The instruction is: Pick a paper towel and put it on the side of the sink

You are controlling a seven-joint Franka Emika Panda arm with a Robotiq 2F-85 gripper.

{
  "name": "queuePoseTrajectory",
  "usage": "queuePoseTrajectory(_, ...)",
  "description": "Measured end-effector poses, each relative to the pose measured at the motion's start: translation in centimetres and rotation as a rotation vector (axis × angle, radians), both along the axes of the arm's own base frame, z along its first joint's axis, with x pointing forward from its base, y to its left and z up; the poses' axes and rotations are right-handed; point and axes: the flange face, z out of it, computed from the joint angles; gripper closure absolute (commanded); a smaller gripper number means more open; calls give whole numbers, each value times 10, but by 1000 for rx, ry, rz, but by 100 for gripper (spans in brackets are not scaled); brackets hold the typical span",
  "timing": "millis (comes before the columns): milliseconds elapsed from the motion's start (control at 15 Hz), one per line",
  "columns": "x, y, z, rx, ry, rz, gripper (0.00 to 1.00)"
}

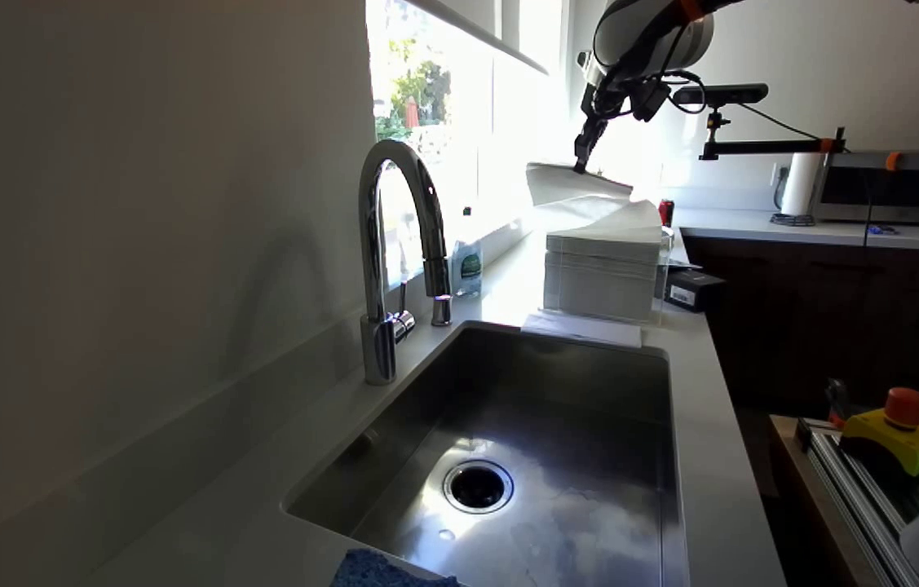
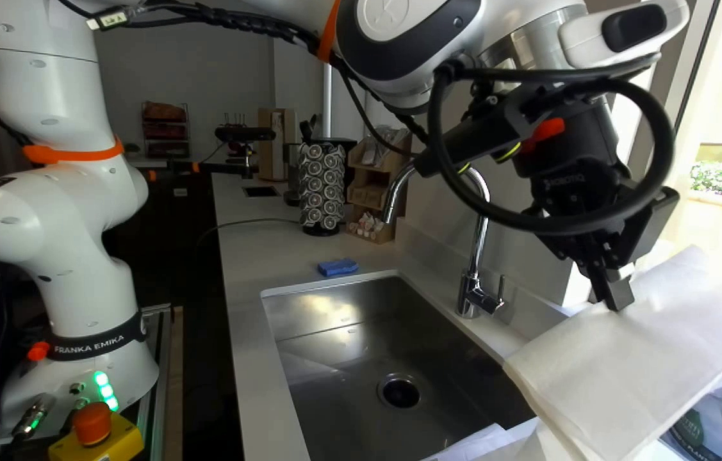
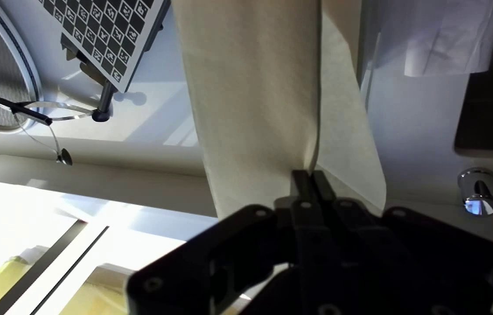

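My gripper (image 3: 309, 175) is shut on a thin white paper towel (image 3: 250, 87), pinching a fold of it. In an exterior view that sheet (image 2: 642, 358) spreads out under the fingertips (image 2: 620, 298) and hangs down beyond the sink's far corner. It hovers over a white boxy stack (image 1: 602, 277), whose top sheet (image 1: 614, 218) is curled up; whether the two touch I cannot tell. Another flat white sheet (image 1: 581, 328) lies across the end rim of the steel sink (image 1: 573, 375), slightly overhanging the basin. The sink shows in both exterior views.
An arched chrome tap (image 1: 382, 244) rises beside the basin, with a soap bottle (image 1: 469, 265) behind it by the window. A black box (image 1: 691, 289) and a red can (image 1: 665, 212) stand near the stack. A blue sponge (image 2: 337, 267) lies at the opposite end of the sink.
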Motion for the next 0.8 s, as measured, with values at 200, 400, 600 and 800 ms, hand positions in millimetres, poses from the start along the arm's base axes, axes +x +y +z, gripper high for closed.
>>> queuePoseTrajectory(200, 1, 1, 4, 5, -13, -20, 99)
queuePoseTrajectory(400, 2, 3, 9, 13, -25, -37, 99)
queuePoseTrajectory(600, 4, 7, 20, 11, -51, -44, 99)
queuePoseTrajectory(800, 7, 12, 37, 4, -83, -42, 99)
